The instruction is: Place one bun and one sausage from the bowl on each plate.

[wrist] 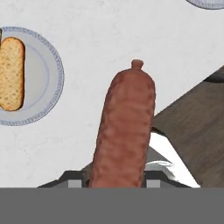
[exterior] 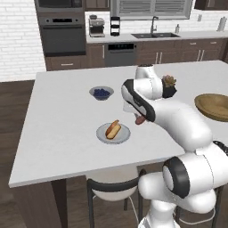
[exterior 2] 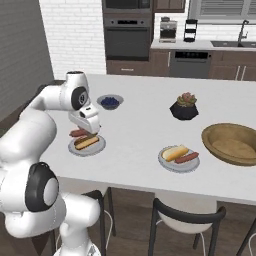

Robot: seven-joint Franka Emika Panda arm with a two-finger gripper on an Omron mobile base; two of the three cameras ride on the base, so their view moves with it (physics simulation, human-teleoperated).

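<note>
My gripper (exterior 2: 86, 131) is shut on a reddish-brown sausage (wrist: 127, 127) and holds it a little above the table, right beside the near left plate (exterior 2: 71, 147). A bun (exterior 2: 86, 142) lies on that plate, seen in the hand view as the plate (wrist: 48, 74) at the left with its bun (wrist: 11, 72). In the left base view the gripper (exterior: 139, 116) hangs with the sausage (exterior: 140, 120) just right of the plate (exterior: 101, 136). The second plate (exterior 2: 167, 164) carries a bun (exterior 2: 175, 152) and a sausage (exterior 2: 188, 158). The wooden bowl (exterior 2: 215, 145) stands at the right.
A small grey bowl of blue berries (exterior 2: 109, 102) sits behind the left plate, and a black plant pot (exterior 2: 184, 108) stands mid-table. A chair (exterior 2: 187, 220) is tucked under the table's near edge (exterior 2: 150, 189). Kitchen cabinets and an oven line the back wall.
</note>
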